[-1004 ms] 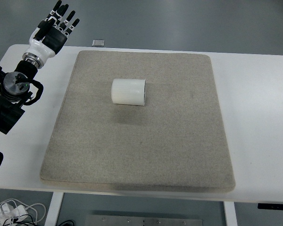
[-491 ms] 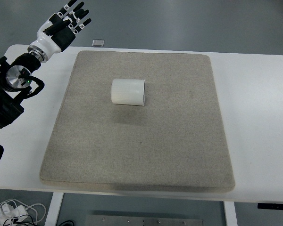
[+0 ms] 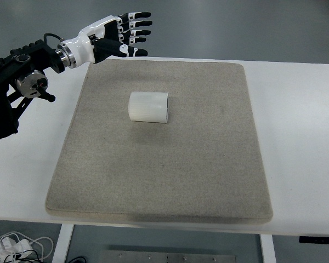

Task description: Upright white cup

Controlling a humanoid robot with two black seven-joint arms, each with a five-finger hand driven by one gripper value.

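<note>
A white ribbed cup (image 3: 149, 107) lies on its side on the grey mat (image 3: 164, 181), a little left of the mat's middle, with its axis running left to right. My left hand (image 3: 123, 35) hovers over the mat's far left corner, above and behind the cup. Its fingers (image 3: 138, 24) are spread, point right and hold nothing. A clear gap separates the hand from the cup. The right arm does not show.
The mat covers most of the white table (image 3: 301, 126). A small dark flat object is mostly hidden behind my left hand at the table's far edge. Cables (image 3: 11, 244) lie on the floor at the lower left.
My left arm has swung right and in over the mat's far left corner. The hand has turned from pointing up to pointing right. The cup has not moved.
</note>
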